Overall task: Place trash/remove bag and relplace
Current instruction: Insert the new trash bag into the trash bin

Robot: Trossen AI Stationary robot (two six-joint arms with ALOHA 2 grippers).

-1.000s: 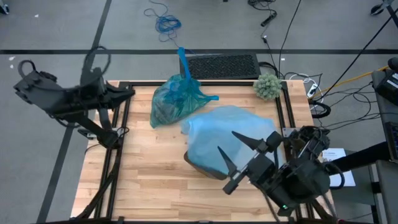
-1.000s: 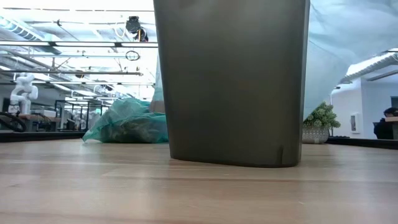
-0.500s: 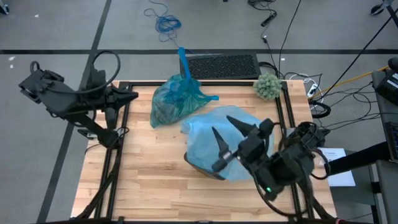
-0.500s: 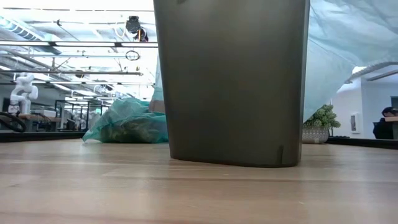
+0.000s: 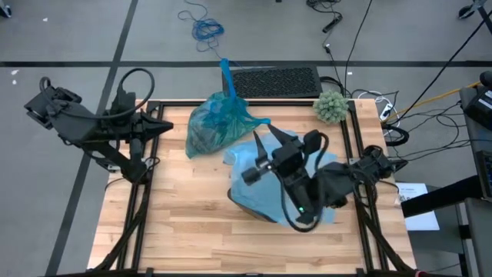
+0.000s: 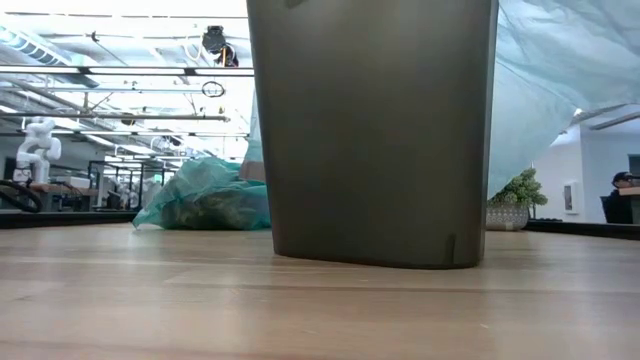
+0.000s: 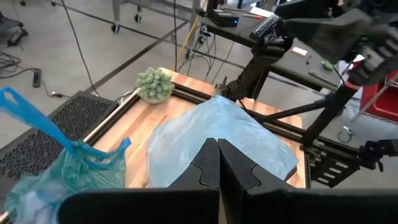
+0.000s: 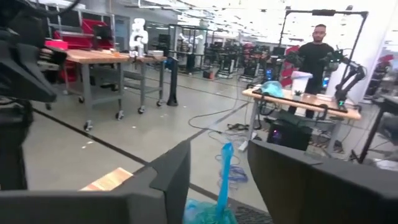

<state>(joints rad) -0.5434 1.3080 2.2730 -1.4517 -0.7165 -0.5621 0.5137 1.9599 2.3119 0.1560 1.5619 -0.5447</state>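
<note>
right tool (image 5: 265,148) now over crinkly bag (image 5: 265,185)

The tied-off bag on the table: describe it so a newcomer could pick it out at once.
On the wooden table, look toward the far edge, just in front of the black floor mat. The tied teal bag lies there, bulging, with its knotted blue tail sticking up. Unlike the paler blue bag draped loosely over the grey bin beside it, it is closed and lies on the tabletop by itself.
</note>
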